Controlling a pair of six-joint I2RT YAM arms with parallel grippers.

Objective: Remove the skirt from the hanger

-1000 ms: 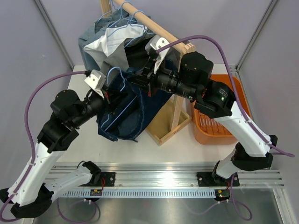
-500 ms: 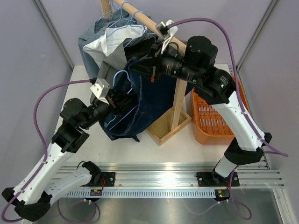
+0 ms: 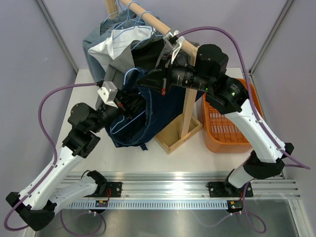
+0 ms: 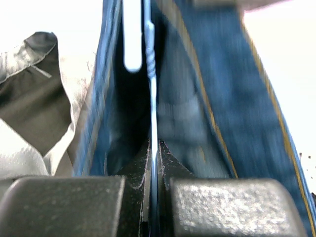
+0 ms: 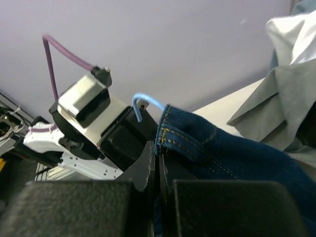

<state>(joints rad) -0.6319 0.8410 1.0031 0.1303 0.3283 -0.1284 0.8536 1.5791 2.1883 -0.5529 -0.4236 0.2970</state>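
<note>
The dark blue denim skirt [image 3: 148, 116] hangs bunched between my two arms, in front of the wooden rack. A light blue wire hanger [image 3: 129, 75] runs through it. My left gripper [image 3: 129, 105] is shut on the hanger's thin wire [image 4: 153, 98], with denim on both sides [image 4: 222, 98]. My right gripper [image 3: 147, 81] is shut on the skirt's stitched waistband edge [image 5: 185, 136], just beside the hanger's hook [image 5: 146, 101]. The right wrist view also shows the left wrist's camera housing [image 5: 84, 101] close behind.
A wooden rail [image 3: 158, 22] carries white and grey garments [image 3: 118, 47] and a pale denim one [image 3: 96, 37]. Its post [image 3: 190, 106] stands in a wooden base frame [image 3: 175, 136]. An orange basket [image 3: 232, 126] sits at the right.
The left arm has moved right and in under the skirt with the hanger. The right arm has kept its gripper almost in place.
</note>
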